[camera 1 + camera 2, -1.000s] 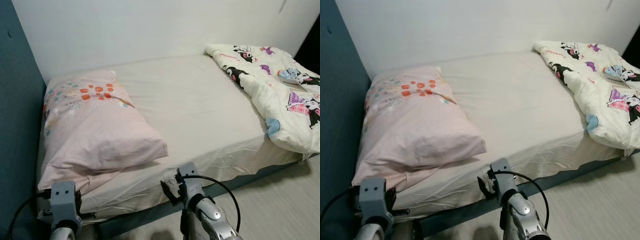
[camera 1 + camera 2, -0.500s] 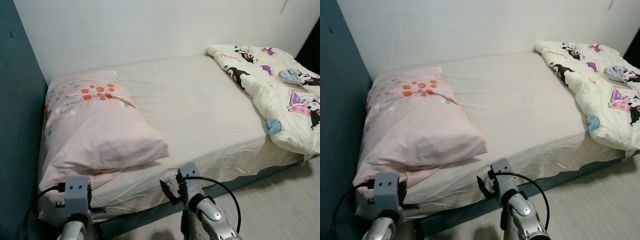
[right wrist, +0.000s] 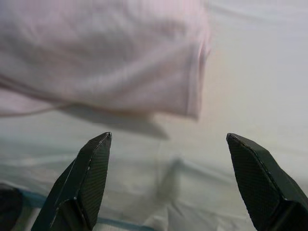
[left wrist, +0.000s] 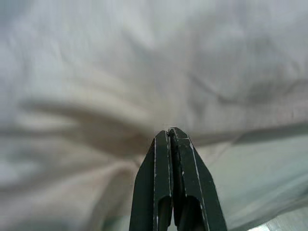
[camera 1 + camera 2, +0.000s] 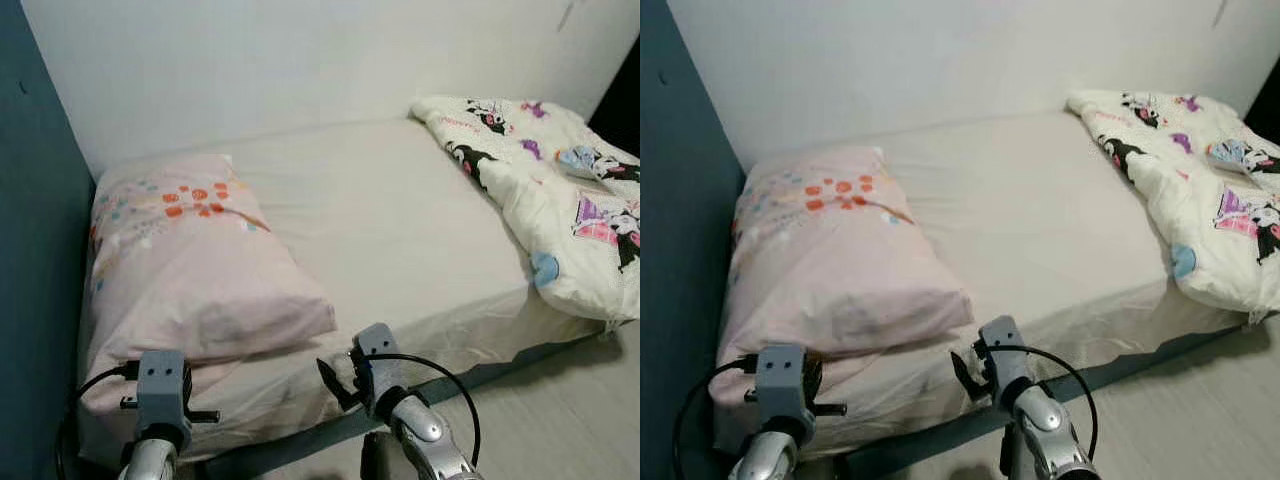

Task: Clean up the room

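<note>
A pink pillow (image 5: 190, 262) with orange and blue prints lies at the left end of the bed, against the blue headboard (image 5: 35, 260). A white duvet (image 5: 560, 195) with cartoon prints is bunched up at the right end. The white sheet (image 5: 400, 225) between them is bare and creased. My left gripper (image 4: 169, 132) is shut with nothing in it, its tips close to pale fabric at the near edge below the pillow. My right gripper (image 3: 168, 136) is open, low by the bed's near edge, facing the pillow's corner (image 3: 192, 91).
A white wall (image 5: 300, 60) runs behind the bed. The bed's dark frame (image 5: 480, 375) lines the near side, with pale wood floor (image 5: 570, 420) at the lower right. The duvet hangs over the bed's near right edge.
My left arm has moved right and forward to the bed's edge under the pillow. The right arm has moved up a little. The view has shifted slightly.
</note>
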